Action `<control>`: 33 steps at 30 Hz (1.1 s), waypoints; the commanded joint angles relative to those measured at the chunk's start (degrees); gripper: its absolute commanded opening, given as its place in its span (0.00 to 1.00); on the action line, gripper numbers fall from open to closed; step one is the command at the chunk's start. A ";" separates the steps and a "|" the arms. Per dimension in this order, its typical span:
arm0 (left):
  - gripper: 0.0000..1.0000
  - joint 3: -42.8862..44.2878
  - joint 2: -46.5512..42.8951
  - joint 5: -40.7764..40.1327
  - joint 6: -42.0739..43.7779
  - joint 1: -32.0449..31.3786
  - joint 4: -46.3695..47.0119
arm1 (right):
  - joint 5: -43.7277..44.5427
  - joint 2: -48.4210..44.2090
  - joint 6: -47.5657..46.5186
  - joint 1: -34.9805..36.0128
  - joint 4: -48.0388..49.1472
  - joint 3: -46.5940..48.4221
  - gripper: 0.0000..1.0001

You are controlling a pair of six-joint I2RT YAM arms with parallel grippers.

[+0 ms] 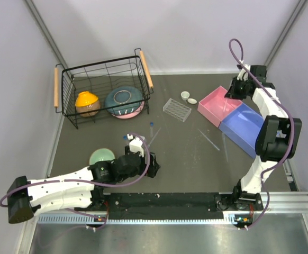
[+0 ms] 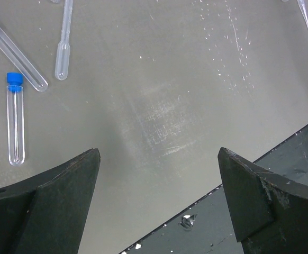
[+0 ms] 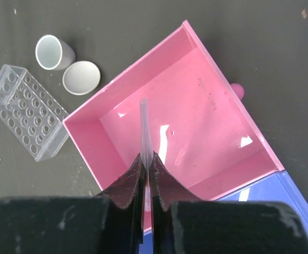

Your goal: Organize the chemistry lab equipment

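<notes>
My right gripper is shut on a clear pipette and holds it over the pink tray, also seen from above. The clear tube rack and two white cups lie left of the tray; they show from above too, rack and cups. My left gripper is open and empty above bare table near the front edge. Two blue-capped tubes and a pipette lie at its upper left. More pipettes lie mid-table.
A blue tray adjoins the pink one at the right. A black wire basket at the back left holds an orange bowl and a blue bowl. A green bowl sits by my left arm. The black base rail lies under my left gripper.
</notes>
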 commanded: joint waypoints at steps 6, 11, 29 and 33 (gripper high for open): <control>0.99 0.78 -0.24 -1.55 -0.29 -0.25 1.14 | -4.28 3.30 -2.36 -0.34 -2.18 1.81 0.08; 0.99 1.39 -1.12 -1.20 -0.47 -0.25 0.61 | -4.90 2.87 -3.67 -0.42 -3.93 2.42 0.41; 0.99 5.78 -7.53 -4.71 -0.03 1.06 -9.58 | -24.66 -32.36 -16.23 -0.34 -3.94 -22.60 0.71; 0.99 7.98 -5.35 -2.53 1.55 3.87 -11.78 | -28.80 -40.54 -18.00 -0.34 -3.76 -29.30 0.76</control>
